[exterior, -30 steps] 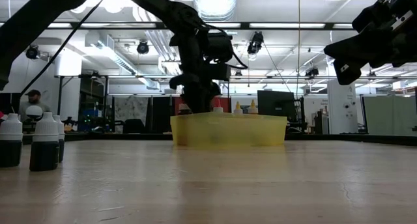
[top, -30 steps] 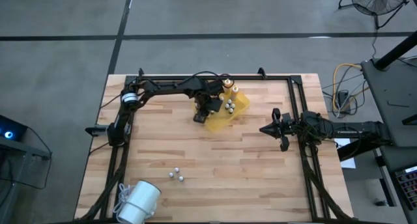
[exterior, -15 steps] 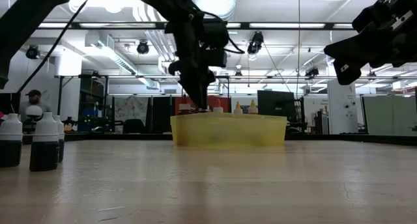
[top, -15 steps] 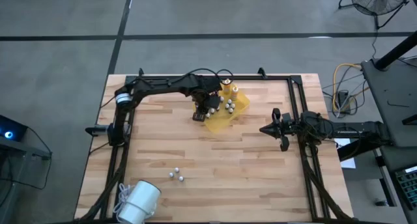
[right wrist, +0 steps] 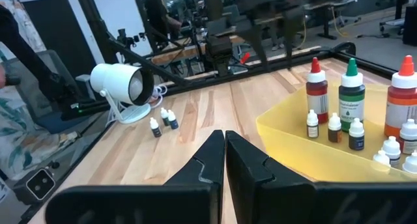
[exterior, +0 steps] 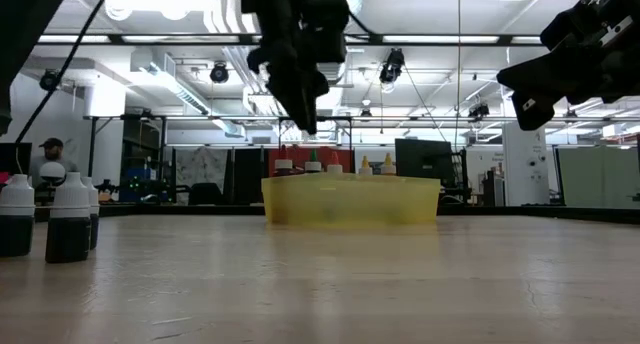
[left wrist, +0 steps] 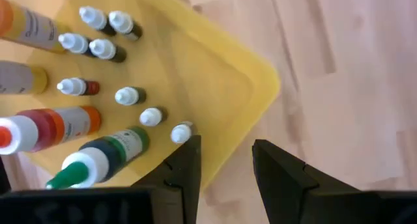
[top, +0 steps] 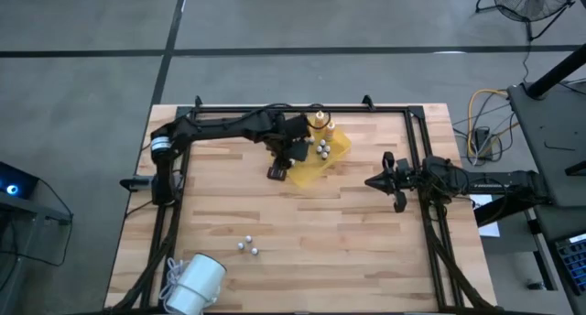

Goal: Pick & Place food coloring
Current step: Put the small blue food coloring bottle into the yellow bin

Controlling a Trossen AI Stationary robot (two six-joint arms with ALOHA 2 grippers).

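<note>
Yellow plastic marks the goal: the tray (top: pixel 307 176) sits at the far middle of the bench, and most of the food coloring (left wrist: pixel 130 95) already stands inside it, tiny white-capped bottles crowded next to taller red, green and orange ones. Three small bottles (top: pixel 245 247) are well apart from it, loose on the bench near the front, close to a white lamp-like object (top: pixel 194 283).

The left claw (left wrist: pixel 225 149) hangs raised over the tray's near corner, its jaws narrowly parted with nothing between them. The right claw (top: pixel 371 181) waits at the right side of the bench, pressed shut and empty.

The step in hand looks like going back for one of the three loose bottles. To do it well, the left claw should stay high, clear of the tray wall, as it swings, since the nearest tiny bottle stands well below the fingers and a low sideways brush could topple it. Over the trio, the jaws probably need to spread wider than they stand now. The bottles stand close together, so the outermost one is the safest pick, with the jaws lined up so that neither finger noses into a neighbour. Grip low on the body rather than on the tapered cap, which may slip. Close gently, as such light bottles tip easily.
</note>
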